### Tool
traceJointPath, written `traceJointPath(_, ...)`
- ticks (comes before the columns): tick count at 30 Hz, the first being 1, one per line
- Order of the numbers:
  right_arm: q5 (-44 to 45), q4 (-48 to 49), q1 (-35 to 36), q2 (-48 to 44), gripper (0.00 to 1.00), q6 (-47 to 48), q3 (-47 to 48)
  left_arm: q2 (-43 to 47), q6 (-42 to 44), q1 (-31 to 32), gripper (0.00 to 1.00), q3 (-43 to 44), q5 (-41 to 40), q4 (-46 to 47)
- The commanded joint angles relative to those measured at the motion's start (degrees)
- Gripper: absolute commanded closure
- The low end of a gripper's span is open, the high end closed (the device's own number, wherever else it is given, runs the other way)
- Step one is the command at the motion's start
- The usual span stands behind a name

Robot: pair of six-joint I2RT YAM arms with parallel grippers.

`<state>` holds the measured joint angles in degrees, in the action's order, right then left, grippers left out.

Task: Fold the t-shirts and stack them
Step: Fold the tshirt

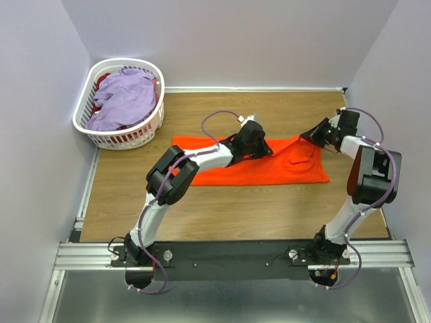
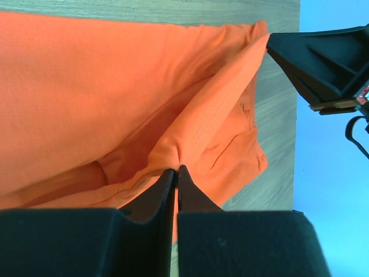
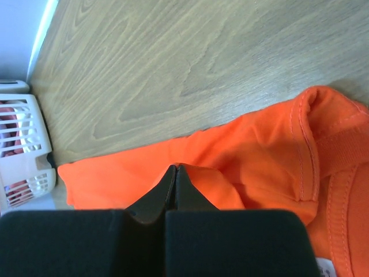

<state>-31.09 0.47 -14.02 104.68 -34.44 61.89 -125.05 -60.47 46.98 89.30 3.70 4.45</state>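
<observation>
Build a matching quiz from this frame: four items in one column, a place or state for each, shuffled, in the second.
1. bright orange cloth t-shirt
2. lavender cloth t-shirt
3. white slotted plastic laundry basket
4. right gripper

A. at the far left corner
B. heaped in the basket
C. shut on the orange shirt's edge
D. laid out on the wooden table

Pairs: 1-D, 2-B, 3-A, 4-C

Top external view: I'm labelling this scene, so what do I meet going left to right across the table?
White laundry basket holding the lavender t-shirt → left gripper → right gripper. The orange t-shirt spans beneath both grippers, so it has no single place.
</observation>
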Motion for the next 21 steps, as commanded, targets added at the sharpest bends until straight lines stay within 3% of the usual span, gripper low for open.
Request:
traceJointPath(1, -2.3, 0.9, 1.1, 1.8, 0.99, 0.8, 3.0, 1.0, -0.2, -0.3, 0.91, -1.3, -0.3, -0.4)
traceJointPath(21, -5.3, 0.9, 5.8, 6.7, 0.99, 3.2, 8.8, 2.0, -1.4, -0.3, 0.91, -4.0, 0.1, 1.5)
